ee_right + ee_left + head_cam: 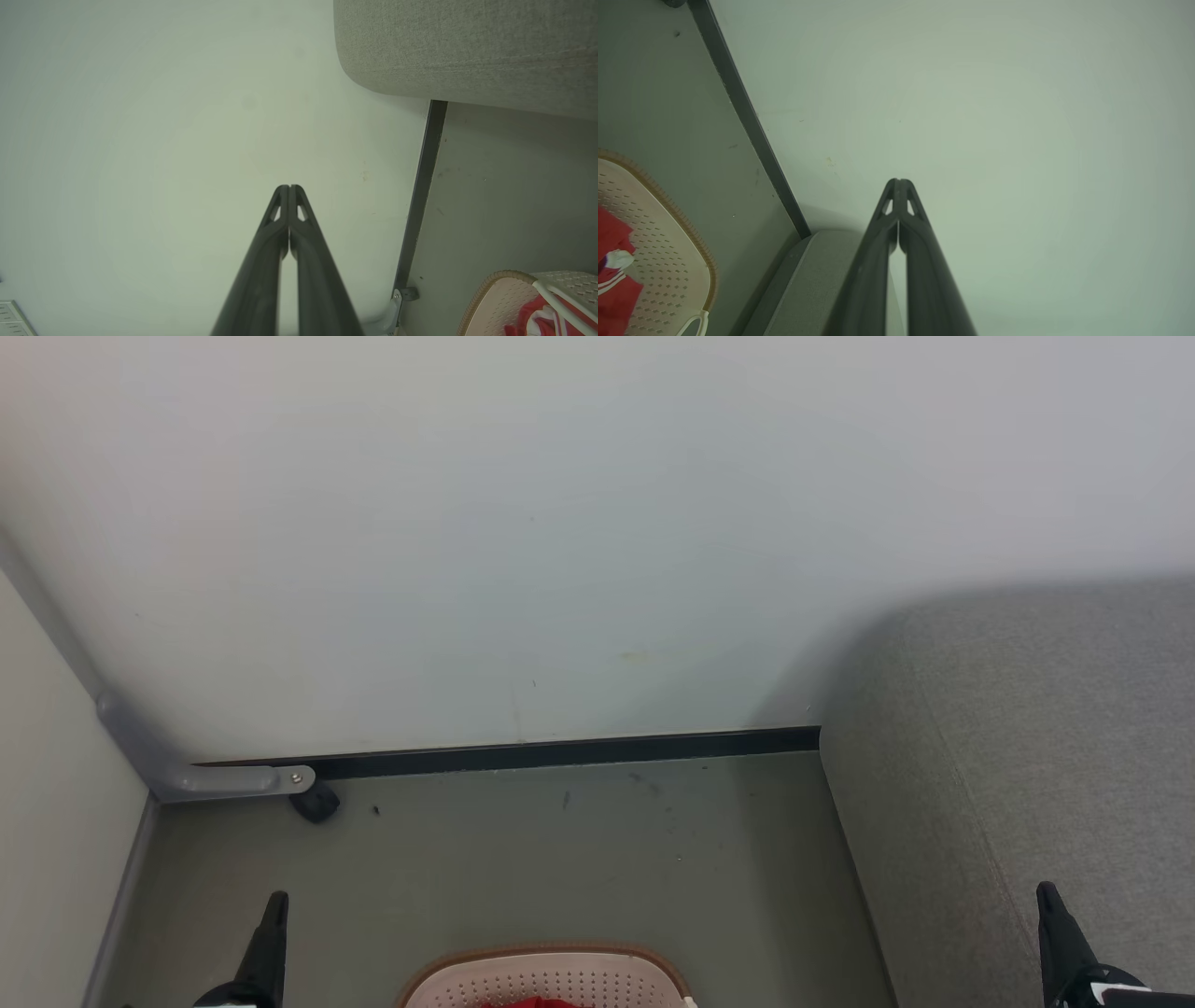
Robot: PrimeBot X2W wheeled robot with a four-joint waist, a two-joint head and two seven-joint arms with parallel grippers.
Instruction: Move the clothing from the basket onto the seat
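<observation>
The basket (546, 980) is moulded in smooth cream plastic, with the rim done in a brown braided texture. The clothing (614, 289) is soft red cloth. The seat (1027, 756) is covered in coarse grey woven fabric, totally matt. The wall (560, 523) and floor (560, 859) are finished smooth and matt. The left hand (899, 182) and right hand (288, 187) look like matt dark plastic.

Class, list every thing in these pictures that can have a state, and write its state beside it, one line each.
left gripper, shut, holding nothing
right gripper, shut, holding nothing
basket, upright on the floor, red garments inside
clothing, crumpled in the basket
seat, no clothing on the part in view
</observation>
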